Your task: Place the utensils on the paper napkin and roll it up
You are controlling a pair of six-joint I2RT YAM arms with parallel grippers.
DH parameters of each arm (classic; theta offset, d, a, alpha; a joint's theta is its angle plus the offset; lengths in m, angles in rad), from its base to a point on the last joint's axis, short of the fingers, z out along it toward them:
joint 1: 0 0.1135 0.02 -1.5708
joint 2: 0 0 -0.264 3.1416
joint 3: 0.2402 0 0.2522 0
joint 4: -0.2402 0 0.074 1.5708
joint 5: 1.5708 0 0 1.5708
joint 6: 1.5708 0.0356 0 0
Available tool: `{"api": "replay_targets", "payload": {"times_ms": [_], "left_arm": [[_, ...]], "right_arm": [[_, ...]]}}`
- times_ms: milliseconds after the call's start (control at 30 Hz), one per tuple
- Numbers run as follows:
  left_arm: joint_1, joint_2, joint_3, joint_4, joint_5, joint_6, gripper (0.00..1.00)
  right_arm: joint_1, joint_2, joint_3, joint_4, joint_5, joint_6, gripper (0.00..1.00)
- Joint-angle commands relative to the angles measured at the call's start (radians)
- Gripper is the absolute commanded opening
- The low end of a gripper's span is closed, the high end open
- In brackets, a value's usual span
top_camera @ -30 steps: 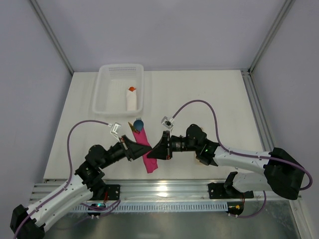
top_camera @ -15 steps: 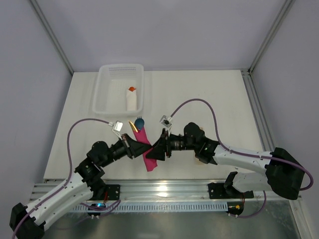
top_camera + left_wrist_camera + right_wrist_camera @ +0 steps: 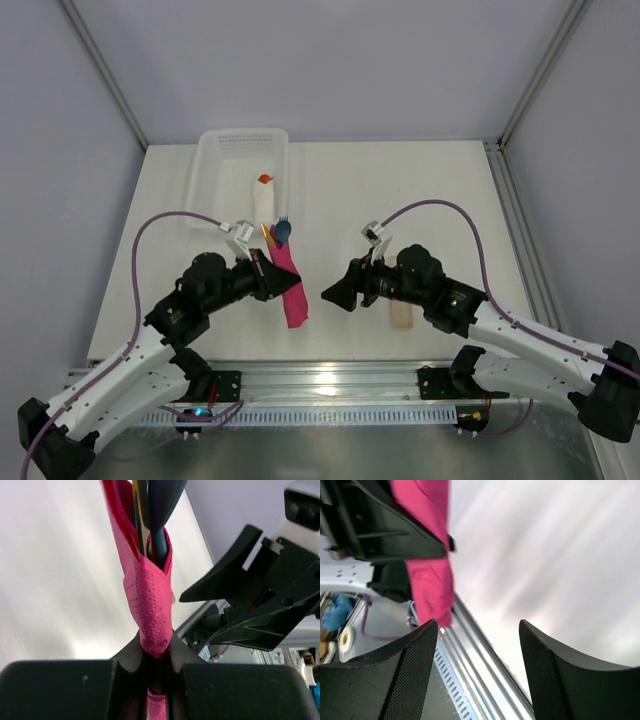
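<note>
Near the front middle of the white table (image 3: 440, 190), a thin magenta-pink paper napkin (image 3: 294, 305) is wrapped into a narrow roll around the small plastic utensils (image 3: 281, 231). A blue round spoon bowl and a thin yellow-orange knife tip poke out of the far end; the fork cannot be made out.

The roll's long axis runs from the near edge toward the back of the table, with the far end leaning slightly left.

The left hand (image 3: 288, 284) reaches in from the left and is clamped across the roll a little below its middle. In the left wrist view the pink paper is pinched tightly between the two black fingers (image 3: 132, 652). Whether the lower end rests on the table cannot be told.

The right hand (image 3: 332, 294) sits just to the right of the roll, clearly apart from it, with its jaws spread wide and nothing between them, pointing toward the napkin.

The left hand is therefore the one carrying the roll. Any setting down would likely fall to it, along that near-to-far line.

Beyond, a clear plastic basket (image 3: 212, 195) at the back left holds a white roll with an orange tip (image 3: 264, 202). A long beige strip (image 3: 402, 316) lies under the right arm.
</note>
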Motion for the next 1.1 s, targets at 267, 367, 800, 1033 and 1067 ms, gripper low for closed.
{"api": "replay_targets", "payload": {"times_ms": [267,367,800,1033,1067], "left_arm": [[0.315,0.397,0.619,-0.453,-0.109,0.284,0.0],[0.355,0.549,0.777,-0.563,-0.285,0.384,0.0],[0.694,1.109,1.225,-0.407,-0.097,0.732,0.0],[0.772,1.259,1.271,-0.346,0.004,0.783,0.0],[0.772,1.288,1.323,-0.36,0.027,0.783,0.0]], "right_arm": [[-0.046,-0.043,0.149,-0.444,0.174,-0.076,0.7],[-0.059,-0.014,0.149,-0.461,0.142,-0.117,0.7],[-0.216,0.184,0.327,-0.653,0.128,-0.188,0.69],[-0.279,0.273,0.503,-0.858,0.159,-0.177,0.69],[-0.283,0.306,0.543,-0.91,0.156,-0.176,0.69]]}}
